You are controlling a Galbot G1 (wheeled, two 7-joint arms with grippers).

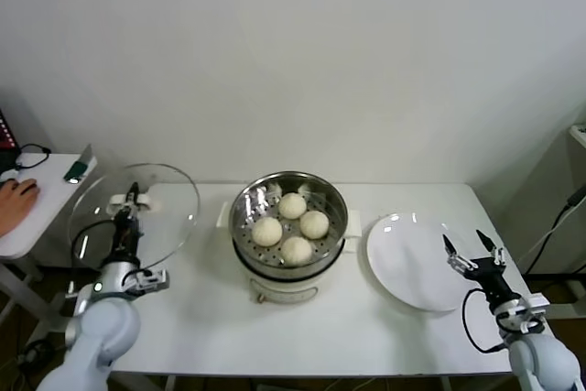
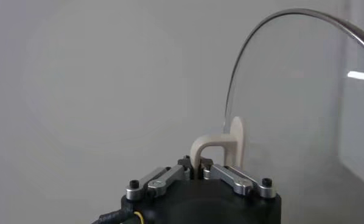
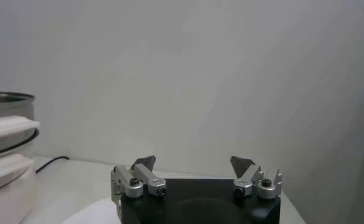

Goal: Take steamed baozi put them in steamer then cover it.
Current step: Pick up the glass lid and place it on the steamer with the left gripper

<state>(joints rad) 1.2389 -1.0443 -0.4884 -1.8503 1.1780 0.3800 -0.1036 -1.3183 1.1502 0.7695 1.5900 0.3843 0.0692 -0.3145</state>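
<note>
The left gripper point(image 1: 134, 195) is clenching the white handle of the cover point(image 1: 137, 212), holding the glass disc up off the table point(image 1: 211, 318), tilted on edge at the robot's left, well apart from the steamer point(image 1: 289, 226). In the left wrist view the fingers point(image 2: 170, 175) are pinching the handle's loop, with the cover's point(image 2: 291, 91) metal rim arching above; how steeply the disc is leaning is hard to judge from here.

Four baozi point(image 1: 291, 223) are sitting in the steamer's perforated tray, clustered and touching or nearly so. The steamer is standing uncovered at the middle of the table.

The right gripper point(image 1: 472, 250) is hovering over the far-right edge of the plate point(image 1: 412, 263), its fingers point(image 3: 144, 163) spread wide and holding nothing. The plate is lying just beside the steamer on the right.
</note>
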